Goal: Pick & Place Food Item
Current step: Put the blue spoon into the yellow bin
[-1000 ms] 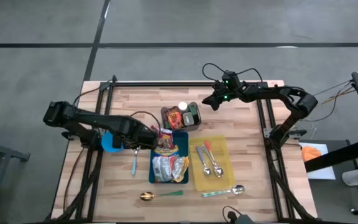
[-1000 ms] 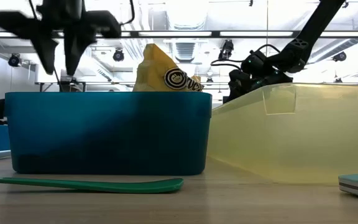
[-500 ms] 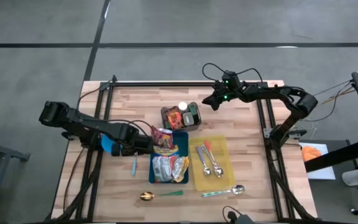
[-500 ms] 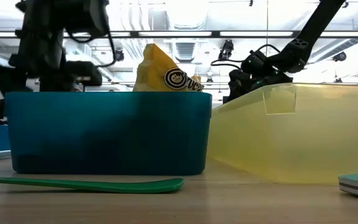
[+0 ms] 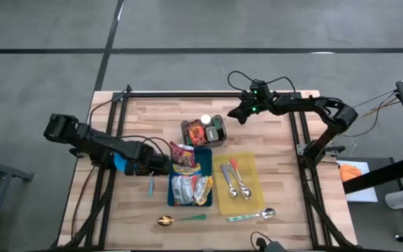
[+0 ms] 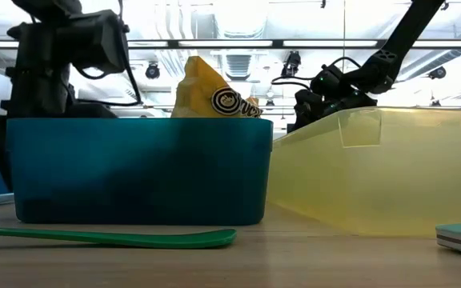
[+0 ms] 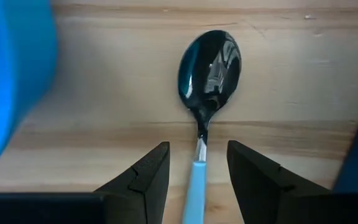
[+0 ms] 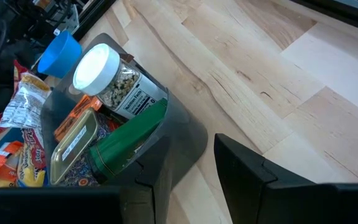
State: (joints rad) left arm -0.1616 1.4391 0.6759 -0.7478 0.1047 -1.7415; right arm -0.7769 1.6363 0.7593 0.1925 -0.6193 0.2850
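the left pincer (image 7: 197, 177) points straight down at the desk (image 5: 285, 203), its two dark fingers (image 7: 146, 176) parted with nothing between them but the light blue handle of a spoon (image 7: 207, 73). the handle runs up through the gap and the dark shiny bowl of the spoon lies just ahead of the fingertips, flat on the wood. whether the fingers touch the handle cannot be told. to one side of this pincer sits a round blue cup (image 5: 122, 159), and on the other side is the edge of the blue bin (image 5: 206, 162).

from above, the left pincer (image 5: 158, 166) sits low, just beside the blue bin, which holds snack packets (image 5: 185, 187); a red-and-purple packet (image 5: 182, 155) stands at the bin's near corner, close to the pincer. beyond the bin is a yellow tray (image 5: 252, 197) with spoons in it.

the right pincer (image 5: 238, 114) hangs well apart at the far side of the desk, its fingers (image 8: 238, 167) parted and gripping nothing. just ahead of it stands a dark container (image 8: 180, 138) holding a white-lidded jar (image 8: 98, 67), a green packet (image 8: 129, 144) and a tin (image 8: 74, 145).
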